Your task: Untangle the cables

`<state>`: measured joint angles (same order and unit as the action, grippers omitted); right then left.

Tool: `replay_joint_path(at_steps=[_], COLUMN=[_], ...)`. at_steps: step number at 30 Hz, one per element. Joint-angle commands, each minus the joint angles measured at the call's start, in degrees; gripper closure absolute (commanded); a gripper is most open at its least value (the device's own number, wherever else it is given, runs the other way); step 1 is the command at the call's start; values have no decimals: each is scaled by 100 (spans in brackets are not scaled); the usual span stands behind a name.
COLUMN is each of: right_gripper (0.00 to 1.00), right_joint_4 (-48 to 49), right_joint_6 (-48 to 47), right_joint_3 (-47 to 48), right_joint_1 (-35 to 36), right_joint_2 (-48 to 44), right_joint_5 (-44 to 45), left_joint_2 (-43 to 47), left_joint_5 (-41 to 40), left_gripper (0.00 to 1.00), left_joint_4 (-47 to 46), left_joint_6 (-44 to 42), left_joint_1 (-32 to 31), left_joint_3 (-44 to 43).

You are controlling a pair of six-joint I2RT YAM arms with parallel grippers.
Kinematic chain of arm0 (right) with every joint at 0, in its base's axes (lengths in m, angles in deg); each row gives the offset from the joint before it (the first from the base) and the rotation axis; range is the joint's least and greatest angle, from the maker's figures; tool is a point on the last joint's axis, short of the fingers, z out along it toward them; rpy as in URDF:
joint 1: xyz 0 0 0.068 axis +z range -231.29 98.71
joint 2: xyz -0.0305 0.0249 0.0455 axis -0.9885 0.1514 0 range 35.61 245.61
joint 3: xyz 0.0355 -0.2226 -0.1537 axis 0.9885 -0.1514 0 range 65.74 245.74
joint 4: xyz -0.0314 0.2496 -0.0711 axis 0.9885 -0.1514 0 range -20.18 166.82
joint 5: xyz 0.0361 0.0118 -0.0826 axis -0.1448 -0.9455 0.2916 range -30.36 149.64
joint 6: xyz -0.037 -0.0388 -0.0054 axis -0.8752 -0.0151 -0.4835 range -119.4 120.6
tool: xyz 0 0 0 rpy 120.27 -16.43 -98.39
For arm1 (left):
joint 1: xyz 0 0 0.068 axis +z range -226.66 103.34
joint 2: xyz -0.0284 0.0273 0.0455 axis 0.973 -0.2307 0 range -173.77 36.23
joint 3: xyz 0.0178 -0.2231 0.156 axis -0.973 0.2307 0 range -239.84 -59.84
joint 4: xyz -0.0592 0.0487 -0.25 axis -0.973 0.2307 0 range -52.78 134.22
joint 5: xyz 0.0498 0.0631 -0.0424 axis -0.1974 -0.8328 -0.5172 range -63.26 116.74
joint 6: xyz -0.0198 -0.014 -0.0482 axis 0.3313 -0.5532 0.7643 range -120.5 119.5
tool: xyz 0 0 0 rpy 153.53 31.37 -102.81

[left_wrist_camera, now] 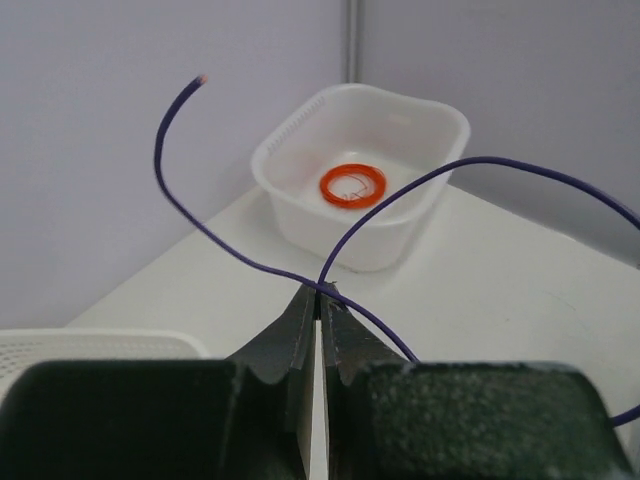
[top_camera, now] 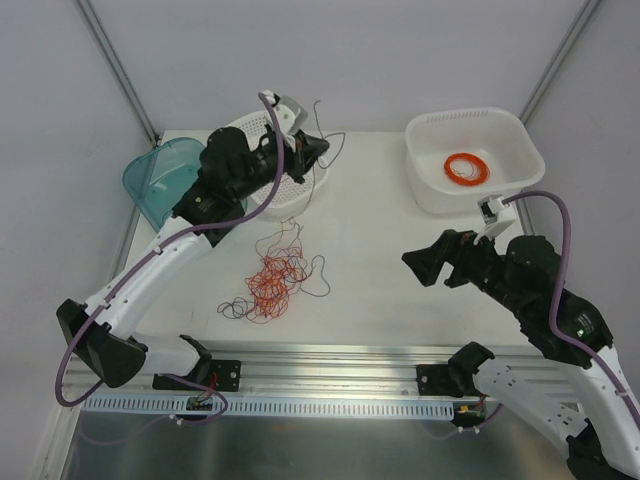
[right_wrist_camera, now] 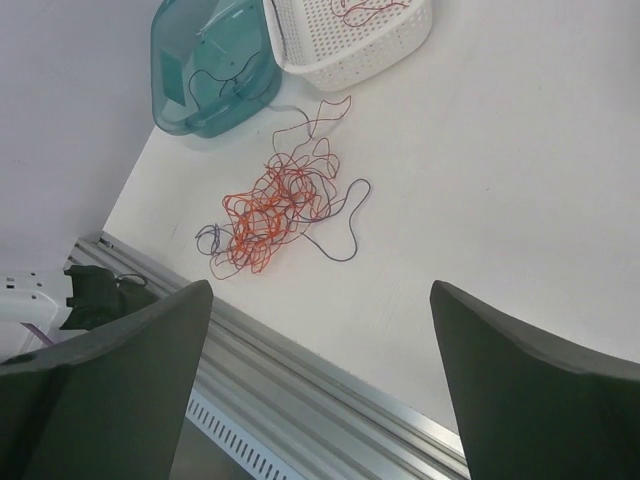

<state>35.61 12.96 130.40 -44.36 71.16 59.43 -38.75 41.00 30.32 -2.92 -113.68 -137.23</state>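
Note:
The cables lie in a tangled bunch (top_camera: 274,281) of red, orange-red and dark strands on the white table, also seen in the right wrist view (right_wrist_camera: 268,213). My left gripper (top_camera: 322,149) is raised over the perforated white basket (top_camera: 287,190) and is shut on one thin purple cable (left_wrist_camera: 480,160). That cable crosses at the fingertips (left_wrist_camera: 322,290), and one of its ends curls up free. My right gripper (top_camera: 421,265) hovers right of the bunch, well apart from it. It stands open (right_wrist_camera: 320,290) with nothing between its fingers.
A teal container (top_camera: 160,178) lies beside the basket at the back left. Thin red strands (right_wrist_camera: 362,10) lie inside the basket (right_wrist_camera: 350,55). A white tub (top_camera: 500,125) at the back right holds a thick orange coil ring (top_camera: 467,168). An aluminium rail (top_camera: 330,362) runs along the near edge.

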Motion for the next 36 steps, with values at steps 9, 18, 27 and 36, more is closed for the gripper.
replay_joint_path(at_steps=[9, 18, 27, 36], right_gripper=[3, 3, 3, 3], right_joint_4=[-62, 78, 219, 193], right_joint_6=[-392, -445, -655, -788], right_joint_3=[-331, -516, -499, -375], right_joint_1=[-36, -36, -28, -36], right_joint_2=[22, 285, 716, 1094], right_joint_5=[91, -330, -498, -744], left_joint_2=[-350, -912, -1466, -2284], left_joint_5=[-547, -143, -64, -46], left_gripper=[100, 100, 100, 100], left_joint_4=[1330, 1577, 1612, 1604], left_joint_6=[74, 725, 813, 1093], left_joint_1=[1845, 3419, 4457, 5099], left_joint_3=[-1990, -3010, -2677, -1403])
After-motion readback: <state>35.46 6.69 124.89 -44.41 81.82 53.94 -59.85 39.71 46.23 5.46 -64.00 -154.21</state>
